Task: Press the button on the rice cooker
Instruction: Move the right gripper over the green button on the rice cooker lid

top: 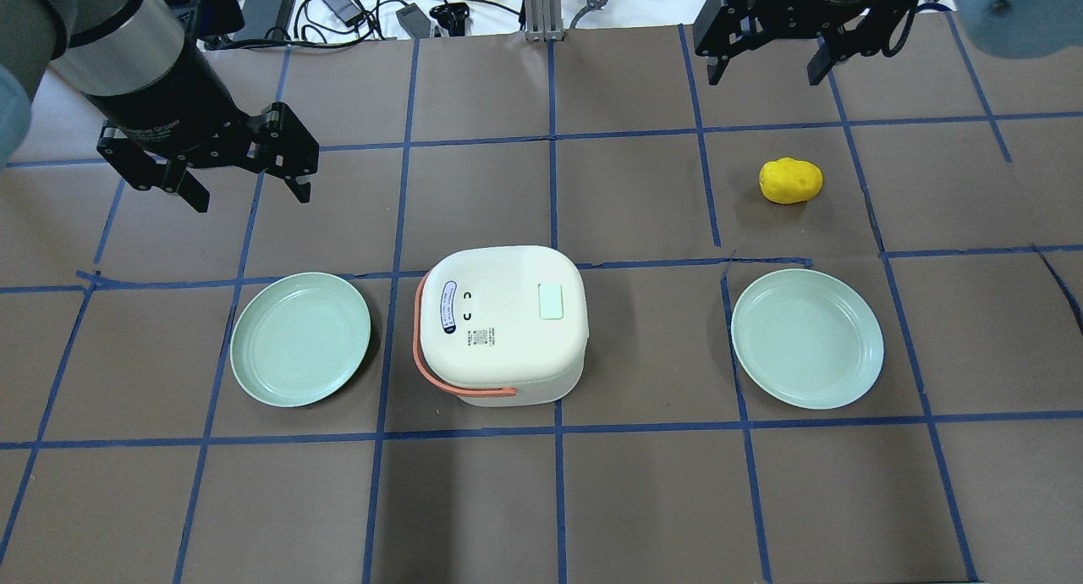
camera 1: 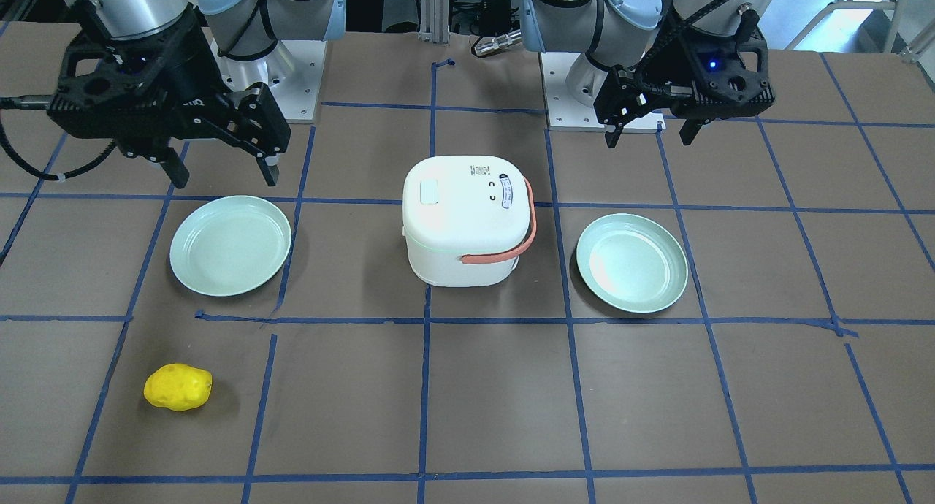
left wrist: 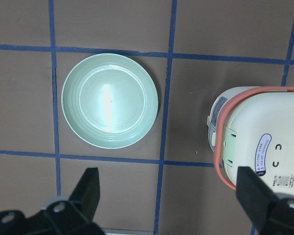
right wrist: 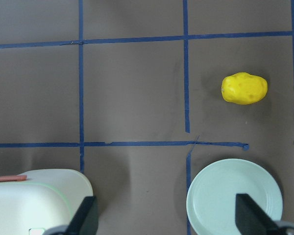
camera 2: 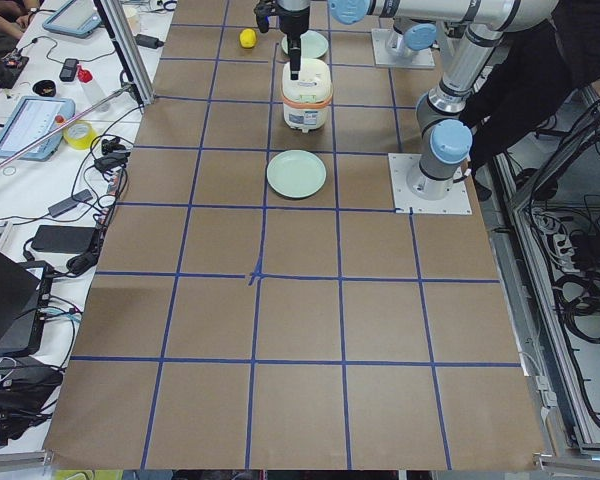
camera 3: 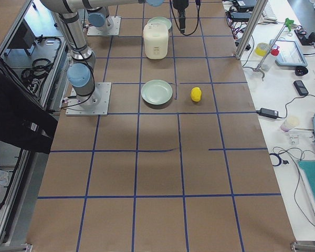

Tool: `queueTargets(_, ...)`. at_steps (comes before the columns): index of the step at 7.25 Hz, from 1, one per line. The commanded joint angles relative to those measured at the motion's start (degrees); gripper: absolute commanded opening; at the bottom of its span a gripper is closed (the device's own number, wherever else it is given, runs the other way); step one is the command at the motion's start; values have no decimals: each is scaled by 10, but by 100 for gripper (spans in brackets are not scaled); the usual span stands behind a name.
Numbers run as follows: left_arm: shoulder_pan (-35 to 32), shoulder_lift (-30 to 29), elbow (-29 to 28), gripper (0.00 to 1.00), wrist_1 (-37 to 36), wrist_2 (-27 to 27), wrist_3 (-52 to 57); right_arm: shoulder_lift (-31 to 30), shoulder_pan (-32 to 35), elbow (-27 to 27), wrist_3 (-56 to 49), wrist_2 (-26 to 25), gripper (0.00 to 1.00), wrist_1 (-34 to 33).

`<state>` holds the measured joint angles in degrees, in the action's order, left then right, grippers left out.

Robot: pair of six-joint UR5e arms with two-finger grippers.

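Note:
The white rice cooker (top: 503, 322) with an orange handle stands at the table's middle, lid shut. It also shows in the front view (camera 1: 467, 226). The button (top: 551, 300) is a pale mint pad on the lid's top, on the side toward my right arm; it also shows in the front view (camera 1: 429, 192). My left gripper (top: 248, 193) is open and empty, above the table beyond the left plate, apart from the cooker. My right gripper (top: 764, 74) is open and empty, high over the table's far right. The left wrist view shows the cooker's handle side (left wrist: 259, 137).
Two mint plates flank the cooker, one on the left (top: 300, 338) and one on the right (top: 806, 338). A yellow potato (top: 790, 180) lies beyond the right plate. Cables and tools lie past the table's far edge.

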<state>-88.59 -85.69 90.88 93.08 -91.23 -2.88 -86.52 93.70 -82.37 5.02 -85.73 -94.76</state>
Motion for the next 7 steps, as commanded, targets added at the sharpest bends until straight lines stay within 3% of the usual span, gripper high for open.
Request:
queueTargets(1,0,0,0,100,0,0,1,5,72,-49,60,-3,100,-29)
queueTargets(2,0,0,0,100,0,0,1,4,96,-81,91,-2,99,-59)
queueTargets(3,0,0,0,100,0,0,1,7,124,-102,132,-2,84,-76)
queueTargets(4,0,0,0,100,0,0,1,21,153,-119,140,-2,43,-94)
queueTargets(5,0,0,0,100,0,0,1,29,177,-131,147,-6,12,-103)
queueTargets(6,0,0,0,100,0,0,1,23,188,-133,150,-6,0,-96)
queueTargets(7,0,0,0,100,0,0,1,23,195,-133,166,-7,0,-95)
